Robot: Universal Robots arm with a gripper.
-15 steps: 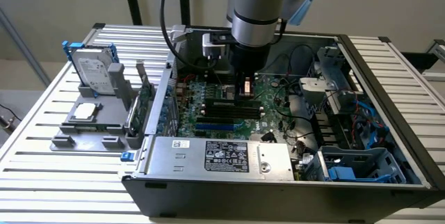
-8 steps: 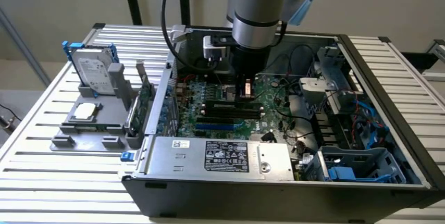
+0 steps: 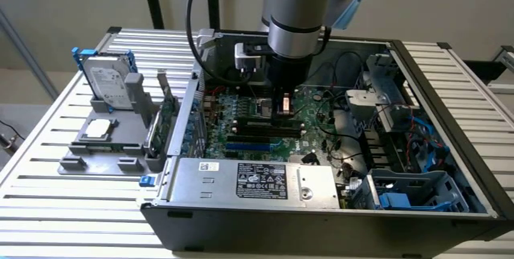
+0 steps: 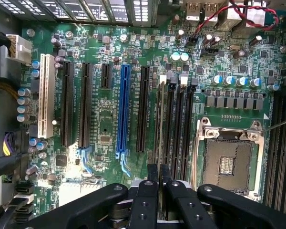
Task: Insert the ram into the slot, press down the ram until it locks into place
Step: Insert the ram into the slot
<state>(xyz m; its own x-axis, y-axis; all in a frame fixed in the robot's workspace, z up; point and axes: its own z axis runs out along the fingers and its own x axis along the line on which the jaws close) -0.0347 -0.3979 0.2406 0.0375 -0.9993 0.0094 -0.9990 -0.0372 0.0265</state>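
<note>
As you look through the exterior view, your arm reaches down into the open computer case (image 3: 449, 150). Your gripper (image 3: 281, 109) sits just above the motherboard (image 3: 241, 111), over the row of long black slots (image 3: 265, 129).

— What lies outside the case?

— On the exterior view's left, on the slatted table (image 3: 48, 199), you have a grey tray (image 3: 96, 150) with a hard drive (image 3: 108, 84) standing in it.

— And through the wrist view?

— Your gripper (image 4: 158, 174) has its fingers (image 4: 152, 172) drawn narrow, pinched on the ram (image 4: 159, 124). You see the ram edge-on, a thin strip running away from the fingertips.

— Where is it against the slot?

— It stands upright along the slot (image 4: 162, 85), the outermost of four black ones, on the side toward the blue slot (image 4: 125, 109). The other three black slots (image 4: 180, 124) lie bare just beside it, between it and the processor socket (image 4: 229, 162).

— Is it pressed home and locked?

— You cannot tell that. The ram lines up with the slot along its length, but how deep it sits is hidden from above.
</note>
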